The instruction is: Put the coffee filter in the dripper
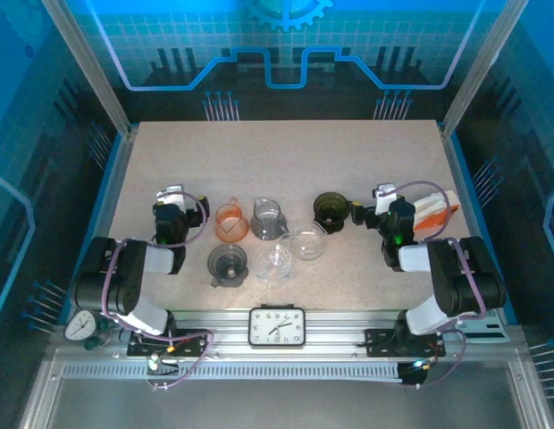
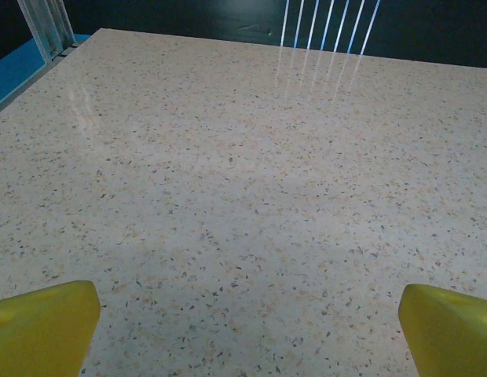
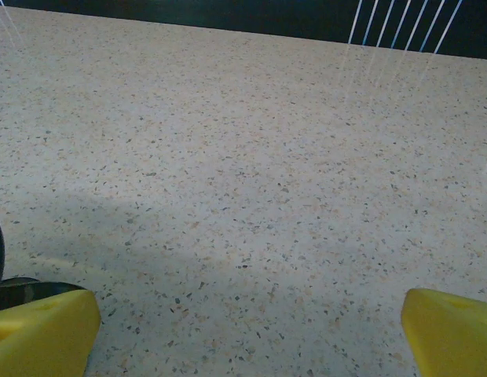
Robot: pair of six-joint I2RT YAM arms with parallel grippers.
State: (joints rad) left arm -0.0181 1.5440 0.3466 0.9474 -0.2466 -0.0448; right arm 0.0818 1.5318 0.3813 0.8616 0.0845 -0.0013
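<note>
Both grippers stand wide open and empty. The left gripper (image 1: pixel 172 195) is over bare desk (image 1: pixel 286 152) left of the drippers, and the right gripper (image 1: pixel 384 193) is near an orange-and-white packet (image 1: pixel 435 213). No loose coffee filter can be made out; that packet probably holds them, though I cannot tell. An orange jug (image 1: pixel 230 222), a dark green dripper (image 1: pixel 331 212) and a grey dripper (image 1: pixel 228 265) sit mid-desk among clear glassware (image 1: pixel 273 262). A paper filter would likely be feather-light, limp and easily creased, so a gentle pinch at its seam edge suits it. The packet's print is too small to read, and the clock (image 1: pixel 277 326) shows no legible brand.
</note>
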